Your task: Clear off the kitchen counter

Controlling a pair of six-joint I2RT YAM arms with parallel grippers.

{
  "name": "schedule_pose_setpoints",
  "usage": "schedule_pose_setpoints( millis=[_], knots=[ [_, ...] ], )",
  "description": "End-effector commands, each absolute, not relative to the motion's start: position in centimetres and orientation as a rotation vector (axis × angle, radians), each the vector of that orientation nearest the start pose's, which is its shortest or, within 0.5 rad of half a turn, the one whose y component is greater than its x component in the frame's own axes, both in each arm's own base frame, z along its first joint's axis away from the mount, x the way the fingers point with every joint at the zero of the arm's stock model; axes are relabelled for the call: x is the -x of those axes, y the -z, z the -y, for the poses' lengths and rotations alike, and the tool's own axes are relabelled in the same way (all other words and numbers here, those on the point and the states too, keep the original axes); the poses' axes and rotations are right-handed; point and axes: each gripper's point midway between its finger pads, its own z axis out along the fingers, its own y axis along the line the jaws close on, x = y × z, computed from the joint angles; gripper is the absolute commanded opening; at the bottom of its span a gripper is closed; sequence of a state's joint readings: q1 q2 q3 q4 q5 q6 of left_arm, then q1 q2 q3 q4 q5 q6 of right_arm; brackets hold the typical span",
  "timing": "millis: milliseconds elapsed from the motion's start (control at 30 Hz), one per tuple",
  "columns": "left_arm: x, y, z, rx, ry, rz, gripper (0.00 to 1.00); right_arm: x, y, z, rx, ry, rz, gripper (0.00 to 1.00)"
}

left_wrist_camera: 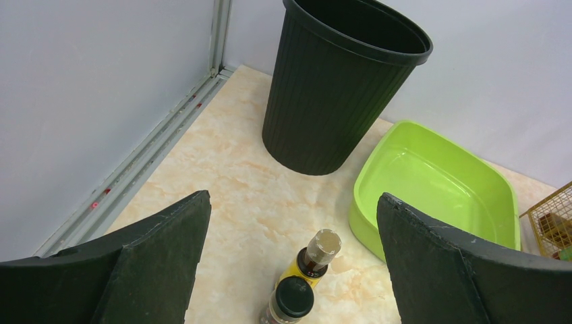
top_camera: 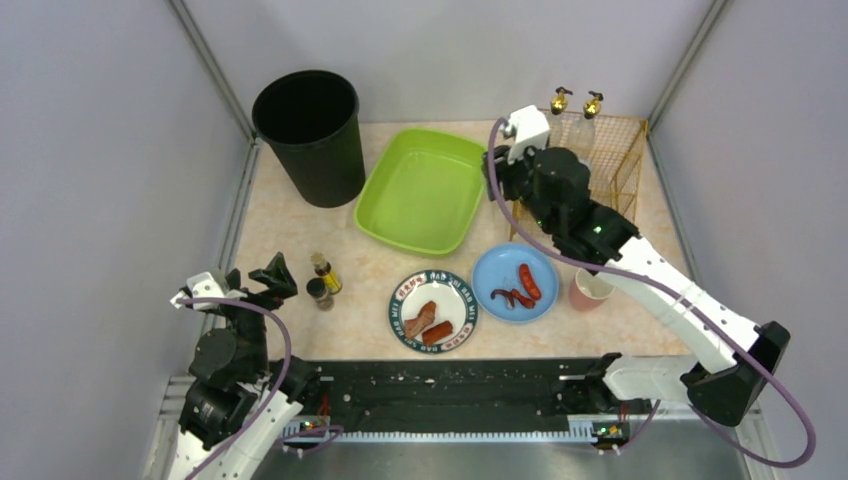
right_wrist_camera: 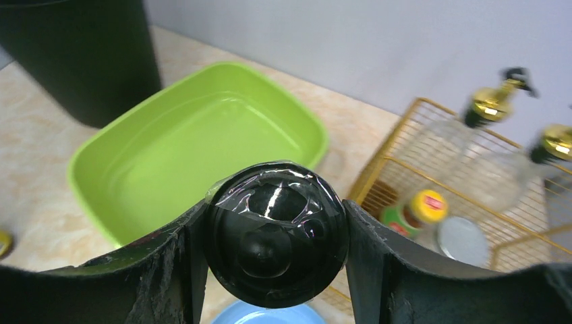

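putting-away step: right gripper (right_wrist_camera: 275, 266) grips a black-capped jar (right_wrist_camera: 276, 223) beside the wire basket (top_camera: 622, 150) (probably its home). next it needs lowering in. left gripper (left_wrist_camera: 293, 197) gapes over two small bottles (left_wrist_camera: 317, 253) on the counter (top_camera: 290, 250).

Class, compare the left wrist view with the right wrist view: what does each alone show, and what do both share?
Only left wrist: the open left gripper near a beige-capped yellow bottle and a black-lidded small jar. Only right wrist: the right gripper shut on a glossy black round cap, and two gold-pump clear bottles. Both: the black ribbed plastic bin, green rectangular tray, gold wire basket and marbled beige kitchen counter.
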State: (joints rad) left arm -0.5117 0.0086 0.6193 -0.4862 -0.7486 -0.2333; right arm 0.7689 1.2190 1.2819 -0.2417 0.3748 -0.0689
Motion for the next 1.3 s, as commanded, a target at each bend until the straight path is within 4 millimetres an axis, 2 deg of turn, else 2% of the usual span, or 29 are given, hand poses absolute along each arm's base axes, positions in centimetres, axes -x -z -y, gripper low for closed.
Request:
schedule_pose_setpoints(
  millis=[0, 167, 567, 633, 867, 1267],
  knots=[
    [-15.0, -31.7, -4.2, 0.447, 0.155, -1.279, 0.97, -33.9, -40.0, -16.2, 0.220, -0.083, -1.600, 0.00],
    [-15.0, -31.7, -4.2, 0.447, 0.161, -1.279, 0.97, -35.1, -40.2, -10.9, 0.061, 0.056, -1.608, 0.00],
    [-14.9, -31.8, -4.1, 0.442, 0.172, -1.281, 0.97, -36.5, -40.0, -2.5, -0.204, 0.220, -1.566, 0.00],
    [-14.9, -31.8, -4.1, 0.443, 0.173, -1.282, 0.97, -36.9, -39.6, -1.4, -0.245, 0.204, -1.565, 0.00],
    [-14.8, -31.8, -4.1, 0.444, 0.172, -1.282, 0.97, -38.8, -37.1, 1.3, -0.317, 0.185, -1.604, 0.00],
    [-14.9, -31.7, -4.2, 0.446, 0.166, -1.283, 0.97, -42.3, -31.9, 4.1, -0.385, 0.161, -1.686, 0.00]
  ],
)
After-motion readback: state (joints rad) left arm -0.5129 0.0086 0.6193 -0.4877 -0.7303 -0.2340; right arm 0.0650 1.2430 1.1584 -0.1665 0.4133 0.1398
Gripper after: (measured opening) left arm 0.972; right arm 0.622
